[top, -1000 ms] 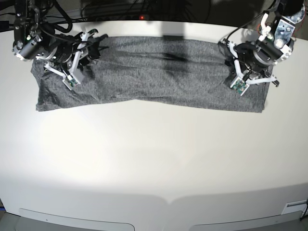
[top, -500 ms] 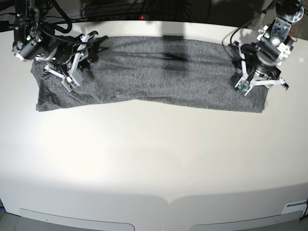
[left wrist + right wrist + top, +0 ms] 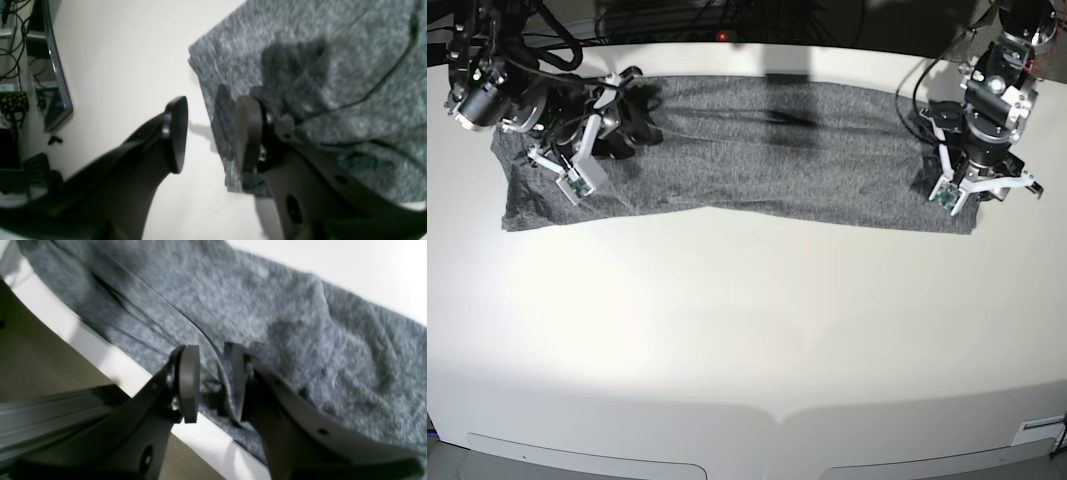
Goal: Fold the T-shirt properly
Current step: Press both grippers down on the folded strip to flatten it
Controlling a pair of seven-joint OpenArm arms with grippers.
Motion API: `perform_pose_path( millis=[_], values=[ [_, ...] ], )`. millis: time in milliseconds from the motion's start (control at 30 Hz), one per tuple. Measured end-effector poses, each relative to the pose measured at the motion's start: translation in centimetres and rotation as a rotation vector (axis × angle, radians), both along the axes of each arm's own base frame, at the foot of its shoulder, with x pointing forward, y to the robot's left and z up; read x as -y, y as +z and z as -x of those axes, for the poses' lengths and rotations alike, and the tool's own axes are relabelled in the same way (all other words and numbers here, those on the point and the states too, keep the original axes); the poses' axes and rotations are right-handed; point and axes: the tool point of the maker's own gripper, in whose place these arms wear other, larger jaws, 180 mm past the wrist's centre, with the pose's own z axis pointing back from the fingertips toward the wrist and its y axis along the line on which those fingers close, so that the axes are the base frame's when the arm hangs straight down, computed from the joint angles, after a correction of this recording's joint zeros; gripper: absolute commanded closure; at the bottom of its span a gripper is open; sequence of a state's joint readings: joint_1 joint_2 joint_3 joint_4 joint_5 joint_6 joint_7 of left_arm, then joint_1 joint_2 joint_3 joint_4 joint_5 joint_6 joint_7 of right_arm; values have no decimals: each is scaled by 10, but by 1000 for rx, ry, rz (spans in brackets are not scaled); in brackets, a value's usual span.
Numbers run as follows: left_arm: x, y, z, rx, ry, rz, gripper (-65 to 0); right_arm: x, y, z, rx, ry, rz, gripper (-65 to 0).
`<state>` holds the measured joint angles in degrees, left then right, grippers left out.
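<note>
The heather-grey T-shirt [image 3: 767,160] lies as a long flat strip across the far part of the table. My left gripper [image 3: 972,165] hangs over its right end. In the left wrist view the left gripper [image 3: 211,133] is open and straddles the shirt's [image 3: 333,66] side edge, one finger over bare table. My right gripper [image 3: 632,125] is over the shirt's left end. In the right wrist view the right gripper [image 3: 211,383] is open, and a raised fold of the shirt [image 3: 300,323] stands between its fingers against the right one.
The white table [image 3: 727,330] stretches wide in front of the shirt. Its far edge [image 3: 100,350] runs just behind my right gripper. Cables and dark equipment [image 3: 727,20] sit beyond that edge. A metal frame with wires [image 3: 50,66] stands off the table's right side.
My left gripper has widened its jaws and slid toward the shirt's near right corner. The right arm has shifted slightly to the right. The shirt lies as before.
</note>
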<state>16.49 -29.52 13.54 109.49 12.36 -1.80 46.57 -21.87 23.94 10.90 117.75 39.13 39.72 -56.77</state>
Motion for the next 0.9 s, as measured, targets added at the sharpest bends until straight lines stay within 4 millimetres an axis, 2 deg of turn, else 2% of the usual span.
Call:
perform_pose_path(
  millis=[133,200,300,400,500,667,733,800,900],
  values=[
    [26,-2,0,-1,-20,178,-235,-6,7,-18,86,-42,-17,-178],
    [34,3,-6,47,-27,193,-235,-11,13,-32,140,-108,-50,-178],
    [52,6,-12,75,-6,255,-235,-13,10,-45,170,-181,-44,-178],
    [70,6,-13,77,10,319,-235,-14,3,-46,173,-214,-10,-178],
    [80,5,-13,74,29,352,-235,-3,-19,-44,131,-235,48,-178],
    [103,3,-11,59,33,428,-234,19,-72,-33,-11,-269,99,-178],
    [104,0,-11,58,35,431,-220,24,-86,-35,-45,-283,90,-178],
    [98,-13,-8,29,51,416,-212,26,-95,-43,-56,-303,71,-177],
    [86,-52,5,-55,88,381,-212,26,-106,-56,-62,-335,13,-177]
  ],
)
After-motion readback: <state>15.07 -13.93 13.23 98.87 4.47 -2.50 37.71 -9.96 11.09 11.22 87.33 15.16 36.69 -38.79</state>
